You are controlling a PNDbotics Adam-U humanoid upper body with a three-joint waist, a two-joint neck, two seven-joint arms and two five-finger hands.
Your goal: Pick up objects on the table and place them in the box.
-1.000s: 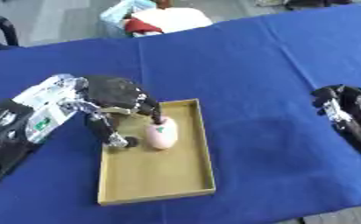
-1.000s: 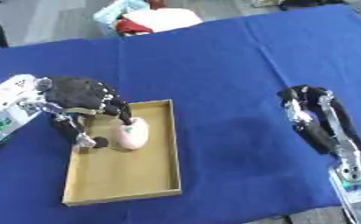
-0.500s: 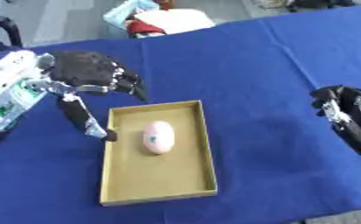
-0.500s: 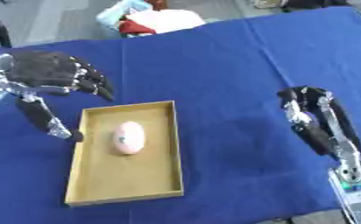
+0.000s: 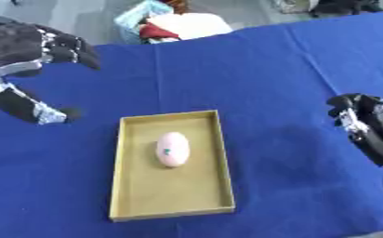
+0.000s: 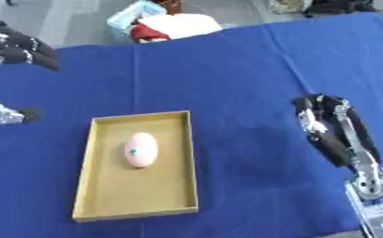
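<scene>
Egg lies in box, apart from left hand.

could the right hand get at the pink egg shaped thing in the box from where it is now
Probably yes. The right hand sits off to the right of the box, with only bare blue cloth between them. The pink egg-shaped thing lies uncovered in the open-topped box, and the left hand is up at the far left, clear of it.

Matt blue cloth; smooth tan box; glossy pink object.
</scene>
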